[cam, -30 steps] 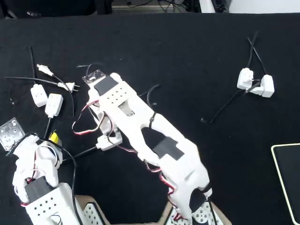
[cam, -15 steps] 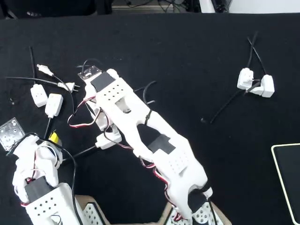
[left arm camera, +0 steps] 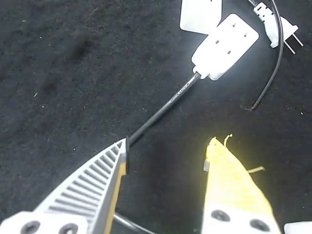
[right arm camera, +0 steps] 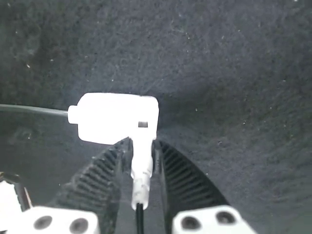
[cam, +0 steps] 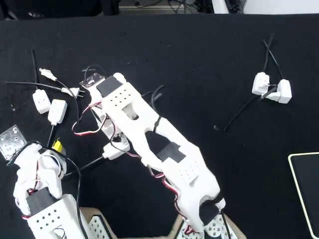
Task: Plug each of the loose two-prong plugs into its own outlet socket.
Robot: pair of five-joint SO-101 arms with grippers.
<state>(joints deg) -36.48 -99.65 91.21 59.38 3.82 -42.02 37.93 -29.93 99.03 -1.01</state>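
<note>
Right claw (right arm camera: pixel 141 146) clenched on small white plug (right arm camera: pixel 142 168), one finger each side. Plug's nose pressed against side of white socket block (right arm camera: pixel 114 118); prongs hidden. Thin cable (right arm camera: pixel 34 109) leaves block's far end. Block lies on black table (cam: pixel 199 59), toward front-left corner, under right arm (cam: pixel 149 134). Left claw (left arm camera: pixel 168 144) spread wide, holding nothing, above black cable (left arm camera: pixel 161 109) of another white socket (left arm camera: pixel 225 45), slots showing. Two-prong plug (left arm camera: pixel 280 34) just beside it, near left edge. Two white pieces (cam: pixel 271 89) touch near right edge.
</note>
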